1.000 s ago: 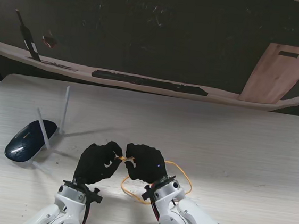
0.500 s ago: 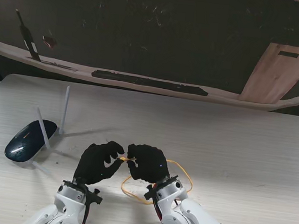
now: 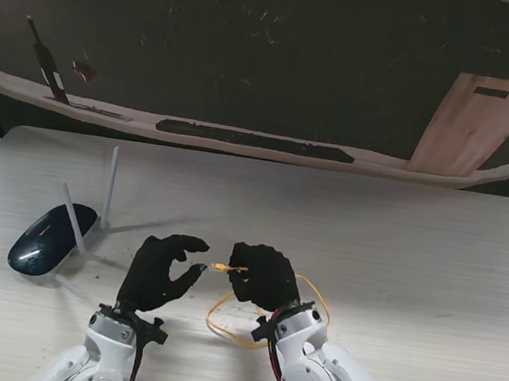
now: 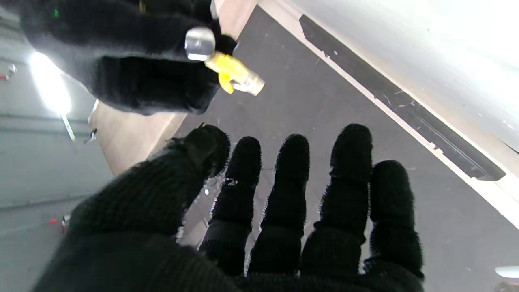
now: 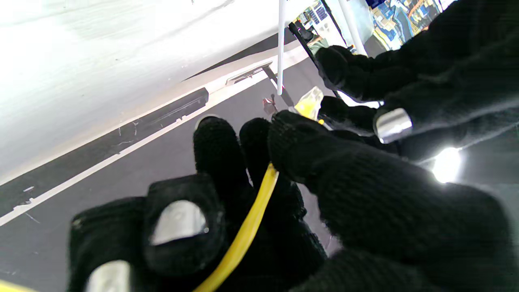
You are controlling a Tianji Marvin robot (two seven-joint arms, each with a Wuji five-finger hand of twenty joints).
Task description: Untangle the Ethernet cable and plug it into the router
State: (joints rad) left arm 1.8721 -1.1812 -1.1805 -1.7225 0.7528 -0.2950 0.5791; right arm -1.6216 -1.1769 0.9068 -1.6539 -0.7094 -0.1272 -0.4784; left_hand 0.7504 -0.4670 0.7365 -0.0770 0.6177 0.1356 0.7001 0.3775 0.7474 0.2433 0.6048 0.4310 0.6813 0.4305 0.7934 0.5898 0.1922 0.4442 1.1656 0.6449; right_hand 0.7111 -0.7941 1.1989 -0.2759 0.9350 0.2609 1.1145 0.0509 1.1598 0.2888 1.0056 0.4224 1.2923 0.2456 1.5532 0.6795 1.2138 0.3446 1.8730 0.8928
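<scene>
Yellow Ethernet cable [image 3: 261, 341] pinched near its plug [image 3: 220, 267] by the right hand [image 3: 262, 276], left hand [image 3: 160, 272] spread and empty; the loose loop could snag and jerk the plug free.

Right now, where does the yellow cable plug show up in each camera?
Stand view: plug juts from the right hand, toward the left hand.
Left wrist: plug beyond the open fingers.
Right wrist: plug past the pinching fingertips.
Shared landmark: the right hand.

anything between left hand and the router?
Nothing: bare tabletop between the left hand and the router, apart from the router's white antenna, in the stand view.
</scene>
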